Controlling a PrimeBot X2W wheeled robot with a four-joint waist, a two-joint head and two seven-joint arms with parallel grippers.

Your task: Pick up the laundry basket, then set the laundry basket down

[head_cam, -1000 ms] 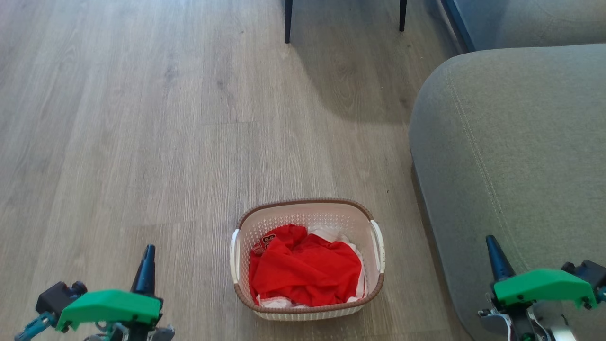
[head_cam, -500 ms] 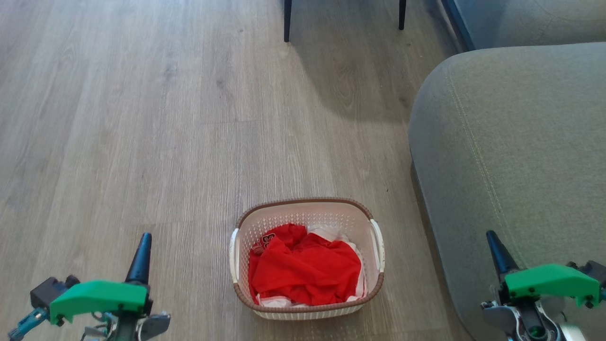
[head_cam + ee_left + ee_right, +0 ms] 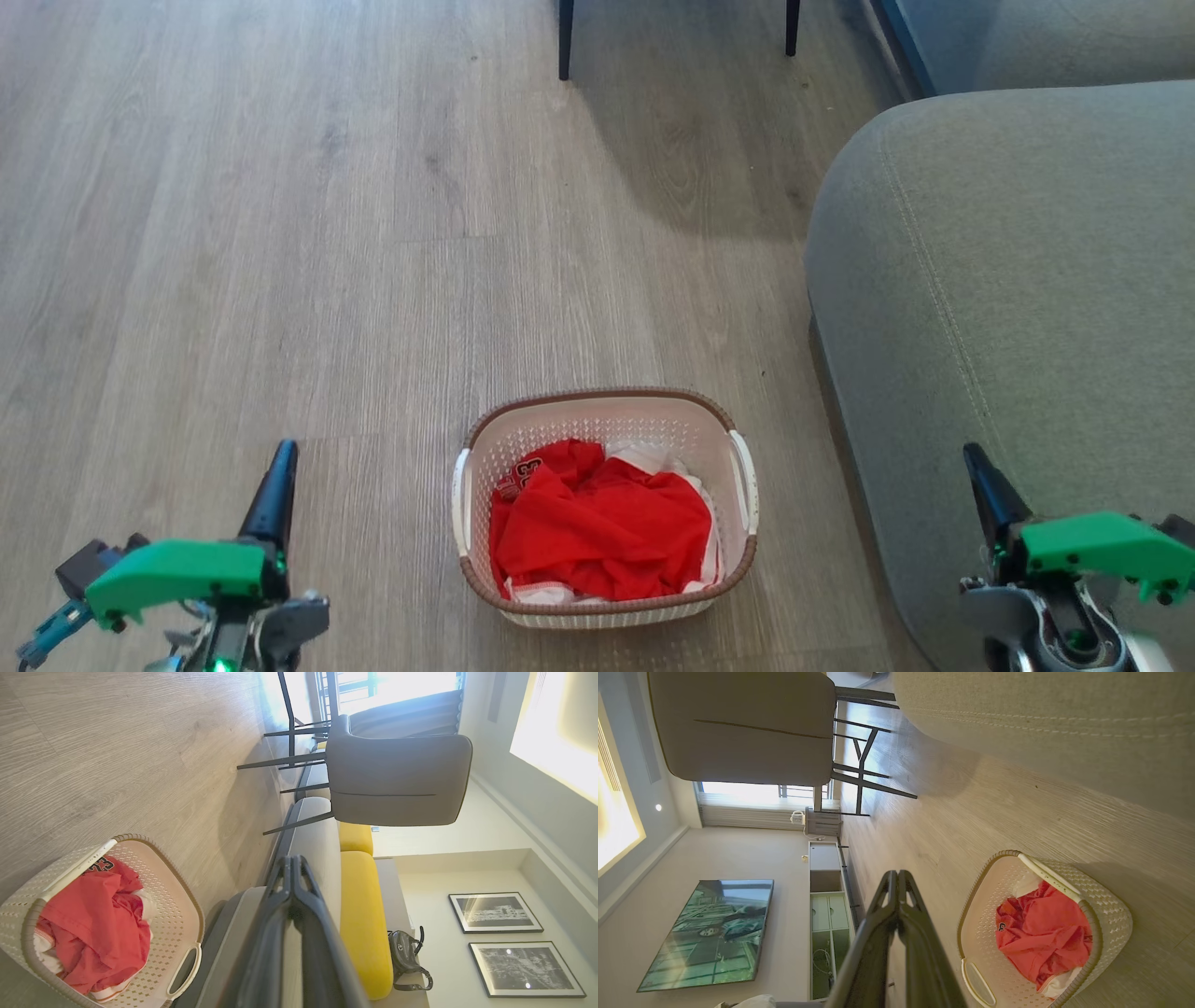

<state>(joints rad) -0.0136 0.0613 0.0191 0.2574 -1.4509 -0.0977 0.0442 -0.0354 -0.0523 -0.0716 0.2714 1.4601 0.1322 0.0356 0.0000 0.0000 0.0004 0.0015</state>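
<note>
The laundry basket (image 3: pixel 709 420) stands on the wood floor at the bottom centre of the head view, cream-white and perforated with a brown rim and white side handles; red and white clothes lie inside. It also appears in the left wrist view (image 3: pixel 184 914) and the right wrist view (image 3: pixel 1111 914). My left gripper (image 3: pixel 283 455) is shut and hangs left of the basket, well apart from it. My right gripper (image 3: pixel 974 457) is shut too, off to the basket's right in front of the sofa. In the wrist views the left gripper (image 3: pixel 292 859) and the right gripper (image 3: pixel 896 874) each show fingertips pressed together, holding nothing.
A grey sofa (image 3: pixel 1008 280) fills the right side, close to the basket's right handle. Dark chair legs (image 3: pixel 566 42) stand at the far centre. Open wood floor (image 3: pixel 280 233) stretches left and ahead.
The whole picture slid slightly, so the camera moved a little. My left gripper's tip rose and drifted left in the head view; the right gripper rose slightly. The basket stayed put.
</note>
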